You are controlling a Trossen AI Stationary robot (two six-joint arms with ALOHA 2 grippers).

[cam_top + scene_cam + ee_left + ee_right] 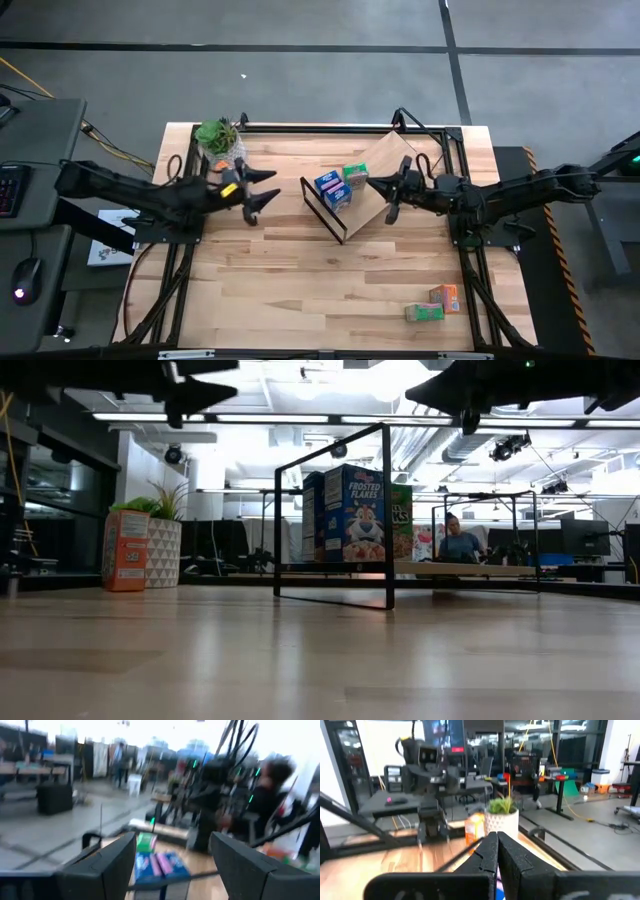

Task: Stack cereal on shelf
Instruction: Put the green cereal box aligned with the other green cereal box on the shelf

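The shelf (378, 165), light wood with a thin black frame, stands mid-table. Two blue cereal boxes (330, 190) and a green one (356, 177) stand upright on it; in the low view they are the two blue boxes (356, 515) and the green one (402, 520) inside the frame (388, 520). An orange box (446, 297) and a green box (424, 313) lie near the table's right near corner. Another orange box (125, 550) stands by the plant pot. My left gripper (266, 192) hovers open, left of the shelf, its fingers (115, 865) wide apart. My right gripper (382, 192) hovers shut over the shelf's panel, its fingertips together (496, 845).
A potted green plant (218, 135) stands at the far left of the table, beside the left arm. A black frame runs along the table's edges (455, 150). Bare wood (300, 290) lies between the shelf and the near edge. A person (460, 545) sits in the room beyond.
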